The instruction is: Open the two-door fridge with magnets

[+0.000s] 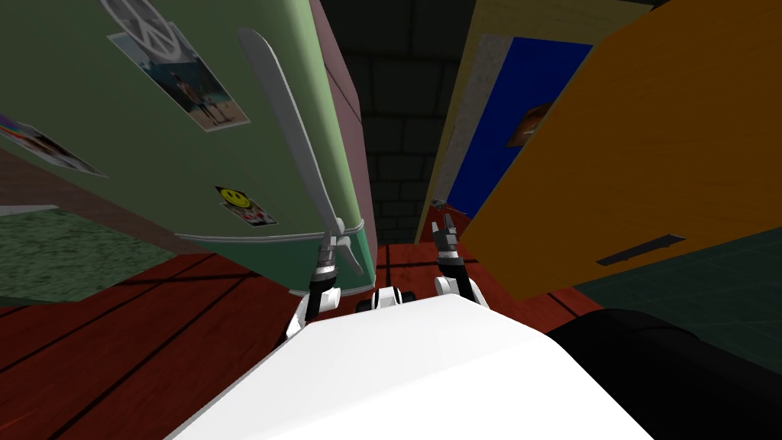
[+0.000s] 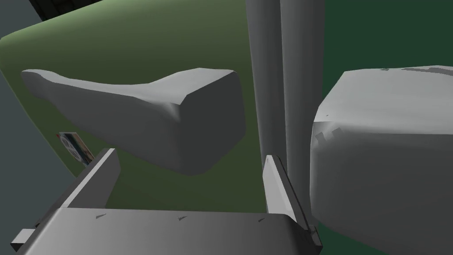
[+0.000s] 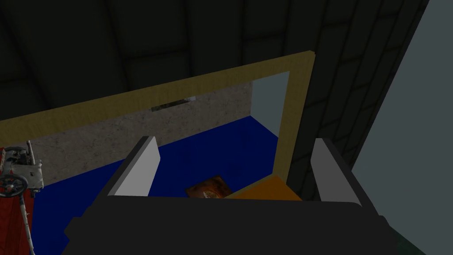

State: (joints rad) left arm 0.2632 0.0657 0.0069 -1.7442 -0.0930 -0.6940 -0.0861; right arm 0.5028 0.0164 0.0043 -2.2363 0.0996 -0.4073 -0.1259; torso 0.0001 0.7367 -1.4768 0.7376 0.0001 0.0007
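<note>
The fridge (image 1: 153, 160) door is a muted sage green, its side a dull pinkish brown, and its handle (image 1: 290, 130) plain light grey. One magnet (image 1: 235, 198) shows a yellow smiley face on black. Another, the photo magnet (image 1: 200, 95), is a white-bordered colour picture. The floor (image 1: 137, 336) is dark red planks with black seams. The door (image 1: 649, 145) is orange, its frame (image 3: 177, 88) yellow-tan, and the wall beyond (image 3: 212, 150) deep blue.

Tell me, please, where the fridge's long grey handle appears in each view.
Head view: handle slants down the green door, upper left, ending at the left gripper.
Left wrist view: its thick end lies just beyond the open fingers.
Right wrist view: faces the yellow door frame instead.
Shared landmark: the green door.
</note>
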